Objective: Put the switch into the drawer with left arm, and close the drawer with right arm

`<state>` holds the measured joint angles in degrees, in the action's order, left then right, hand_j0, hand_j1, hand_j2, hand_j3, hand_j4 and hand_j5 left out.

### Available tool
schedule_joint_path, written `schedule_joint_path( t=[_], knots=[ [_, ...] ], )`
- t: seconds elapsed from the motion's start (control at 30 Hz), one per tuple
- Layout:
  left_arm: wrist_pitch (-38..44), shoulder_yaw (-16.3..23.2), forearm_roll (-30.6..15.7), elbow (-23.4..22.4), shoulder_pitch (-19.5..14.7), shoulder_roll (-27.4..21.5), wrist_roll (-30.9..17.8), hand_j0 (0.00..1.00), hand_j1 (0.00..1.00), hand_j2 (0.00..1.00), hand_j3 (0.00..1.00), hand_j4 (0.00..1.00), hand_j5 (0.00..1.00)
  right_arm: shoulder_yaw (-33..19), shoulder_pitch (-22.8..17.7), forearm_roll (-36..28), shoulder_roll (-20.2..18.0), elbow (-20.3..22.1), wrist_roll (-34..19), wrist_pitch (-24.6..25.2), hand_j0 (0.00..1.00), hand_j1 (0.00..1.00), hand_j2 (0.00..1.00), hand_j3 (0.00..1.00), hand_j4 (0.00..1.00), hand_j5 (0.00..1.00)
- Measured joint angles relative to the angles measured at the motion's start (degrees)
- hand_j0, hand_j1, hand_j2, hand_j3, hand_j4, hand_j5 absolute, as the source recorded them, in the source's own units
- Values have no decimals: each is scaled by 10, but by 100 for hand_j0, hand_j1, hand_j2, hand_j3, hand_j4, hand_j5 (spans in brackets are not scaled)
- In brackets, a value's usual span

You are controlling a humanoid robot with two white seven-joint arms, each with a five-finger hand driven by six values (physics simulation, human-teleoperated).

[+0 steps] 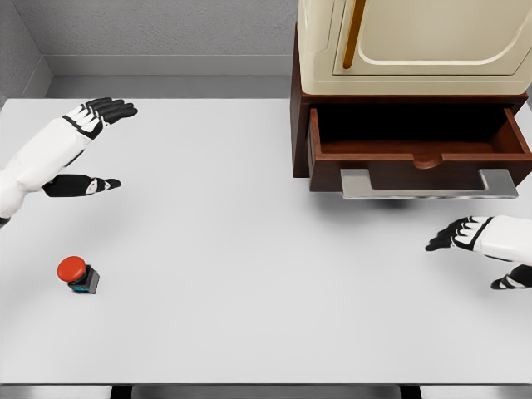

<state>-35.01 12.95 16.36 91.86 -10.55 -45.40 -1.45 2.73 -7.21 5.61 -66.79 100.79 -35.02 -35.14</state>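
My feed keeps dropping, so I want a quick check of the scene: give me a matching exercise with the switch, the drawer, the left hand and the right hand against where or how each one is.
Things:
1. switch
2. drawer
3. left hand
4. right hand

States:
A. pulled open, nothing visible inside
B. fingers spread, holding nothing, at the far left of the table
C. alone on the table at the near left, red button up
D. fingers relaxed, holding nothing, at the right, in front of the drawer handle

Pairs: 1-C, 2-A, 3-B, 4-D
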Motion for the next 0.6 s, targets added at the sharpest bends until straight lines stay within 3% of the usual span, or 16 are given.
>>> schedule_joint_path(
  t=[0.13, 0.2, 0.37, 0.53, 0.6],
  knots=[
    [0, 0, 0, 0, 0, 0, -1, 100, 100, 100, 100, 100, 100, -3, 3, 0, 1, 0, 0, 0, 100, 100, 100, 100, 100, 100],
    [0, -8, -22, 0, 20, 1, 1, 100, 100, 100, 100, 100, 100, -8, 3, -1, 3, 0, 0, 0, 100, 100, 100, 100, 100, 100],
    [0, -17, -200, 5, 89, -25, 0, 100, 100, 100, 100, 100, 100, -11, 0, -1, 5, 0, 0, 0, 100, 100, 100, 100, 100, 100],
    [0, -19, -353, 35, 108, -73, 1, 100, 100, 100, 100, 100, 100, -11, 0, -1, 6, 0, 0, 0, 100, 100, 100, 100, 100, 100],
    [0, -18, -395, 47, 152, -92, 2, 100, 100, 100, 100, 100, 100, -11, -1, -1, 6, 0, 0, 0, 100, 100, 100, 100, 100, 100]
  ],
)
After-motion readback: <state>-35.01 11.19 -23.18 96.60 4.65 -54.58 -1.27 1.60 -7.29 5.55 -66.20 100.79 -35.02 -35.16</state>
